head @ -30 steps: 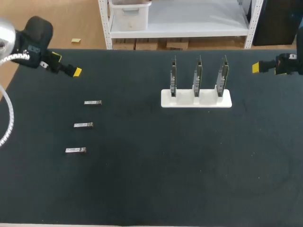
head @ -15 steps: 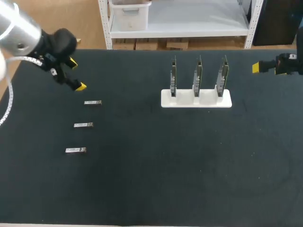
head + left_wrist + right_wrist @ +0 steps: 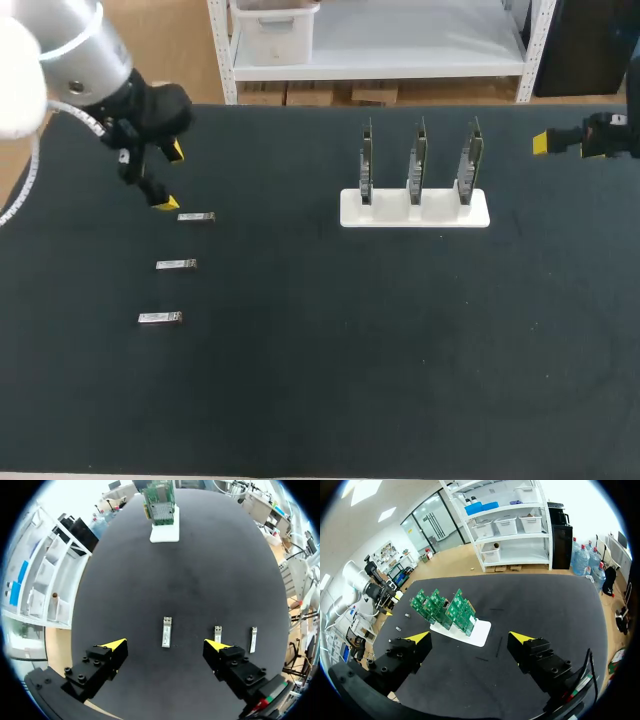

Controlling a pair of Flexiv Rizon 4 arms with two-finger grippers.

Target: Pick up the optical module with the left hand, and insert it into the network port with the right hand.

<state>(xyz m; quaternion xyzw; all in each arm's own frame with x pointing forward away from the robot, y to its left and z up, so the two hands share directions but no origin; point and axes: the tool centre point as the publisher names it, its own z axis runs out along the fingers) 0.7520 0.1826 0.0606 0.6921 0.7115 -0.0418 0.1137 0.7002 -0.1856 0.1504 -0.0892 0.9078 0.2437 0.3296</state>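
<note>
Ahead of the left gripper [image 3: 165,644], one optical module [image 3: 166,631] lies between its wide-spread jaws, untouched

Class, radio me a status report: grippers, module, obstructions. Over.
Left gripper open, nearest optical module just ahead, untouched. Right gripper open, empty. Nothing blocking the module.

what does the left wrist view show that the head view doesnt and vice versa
Only the left wrist view: one optical module lying centred just ahead of the left end effector, untouched, and the green face of a card.
Only the head view: the right end effector at the right edge of the table, and three cards standing apart.
Both: three modules, the white stand, the black table.
</note>
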